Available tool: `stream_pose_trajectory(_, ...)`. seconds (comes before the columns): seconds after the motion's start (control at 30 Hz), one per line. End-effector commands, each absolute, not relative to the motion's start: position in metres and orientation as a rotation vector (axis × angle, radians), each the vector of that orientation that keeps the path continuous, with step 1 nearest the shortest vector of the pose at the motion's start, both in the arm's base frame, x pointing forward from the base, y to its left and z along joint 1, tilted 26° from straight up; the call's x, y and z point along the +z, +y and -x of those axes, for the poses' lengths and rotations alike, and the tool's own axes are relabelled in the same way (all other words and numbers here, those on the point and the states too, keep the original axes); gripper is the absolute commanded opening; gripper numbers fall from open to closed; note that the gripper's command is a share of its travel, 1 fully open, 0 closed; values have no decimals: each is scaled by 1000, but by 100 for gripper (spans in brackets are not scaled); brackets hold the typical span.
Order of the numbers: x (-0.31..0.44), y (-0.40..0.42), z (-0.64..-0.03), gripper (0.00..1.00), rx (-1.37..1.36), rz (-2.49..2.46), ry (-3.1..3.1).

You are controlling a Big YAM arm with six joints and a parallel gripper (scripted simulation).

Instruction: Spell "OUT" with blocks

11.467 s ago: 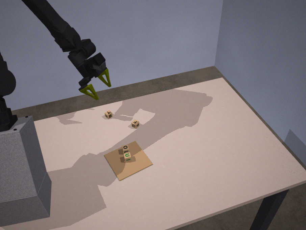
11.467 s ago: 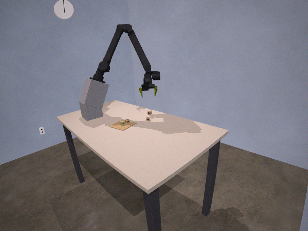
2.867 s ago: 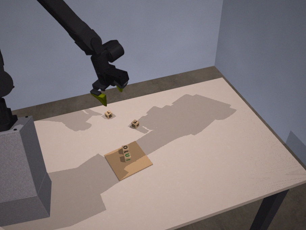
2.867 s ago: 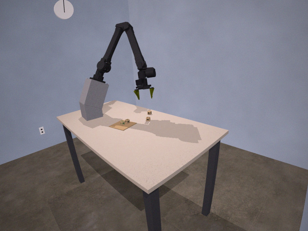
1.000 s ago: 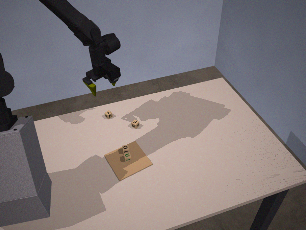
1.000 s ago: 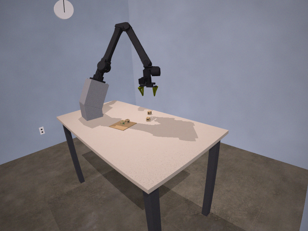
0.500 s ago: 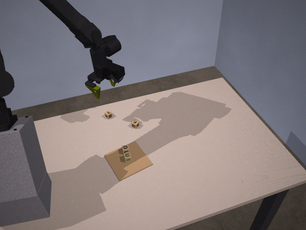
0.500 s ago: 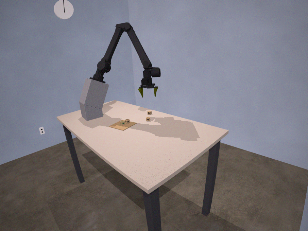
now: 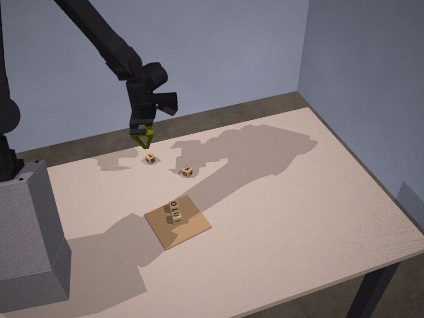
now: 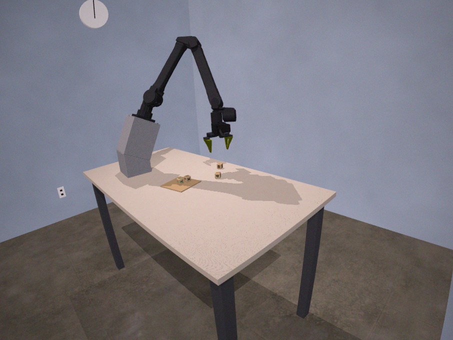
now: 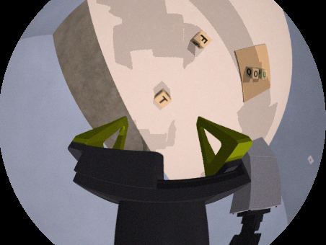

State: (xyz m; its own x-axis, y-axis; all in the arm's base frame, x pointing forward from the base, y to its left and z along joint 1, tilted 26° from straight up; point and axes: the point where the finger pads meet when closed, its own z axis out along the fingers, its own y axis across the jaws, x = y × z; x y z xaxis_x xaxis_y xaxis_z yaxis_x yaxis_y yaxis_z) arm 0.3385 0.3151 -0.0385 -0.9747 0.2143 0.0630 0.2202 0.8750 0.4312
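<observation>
The tool point(image 9: 148, 136) point(image 10: 218, 150) point(image 11: 162, 119) is spread; O block point(image 9: 173, 204) point(image 10: 187, 178) point(image 11: 255, 73) and U block point(image 9: 176, 214) point(image 10: 180, 180) point(image 11: 265, 74) seem placed; T block point(image 9: 149, 158) point(image 10: 219, 166) point(image 11: 162, 99), eleven o'clock of the mat point(image 9: 195, 229) point(image 10: 181, 188) point(image 11: 257, 54) from above, remains.

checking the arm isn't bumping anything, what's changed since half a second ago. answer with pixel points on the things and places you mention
The black gripper with olive-green fingers point(image 9: 147, 140) point(image 10: 218, 150) has come lower and its wrist has turned. It is open; nothing was gripped or released. The pale wooden T cube point(image 9: 150, 158) point(image 10: 219, 166) point(image 11: 162, 98), F cube point(image 9: 187, 171) point(image 10: 217, 175) point(image 11: 200, 39), O and U cubes and square brown mat point(image 9: 196, 222) point(image 10: 188, 185) point(image 11: 249, 91) stayed put.
</observation>
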Motion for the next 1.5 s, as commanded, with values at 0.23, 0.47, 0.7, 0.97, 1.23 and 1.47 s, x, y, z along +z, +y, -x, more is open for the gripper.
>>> stream_pose_trajectory(0.23,-42,329,-349,100,-727,-417,-3134)
stream_pose_trajectory(0.47,-36,328,-347,60,-738,-800,-3114)
stream_pose_trajectory(0.7,-36,328,-347,60,-737,-800,-3115)
stream_pose_trajectory(0.97,-36,328,-347,60,-736,-800,-3115)
stream_pose_trajectory(1.23,-36,328,-348,60,-736,-793,-3116)
stream_pose_trajectory(1.47,-36,328,-347,60,-736,-793,-3116)
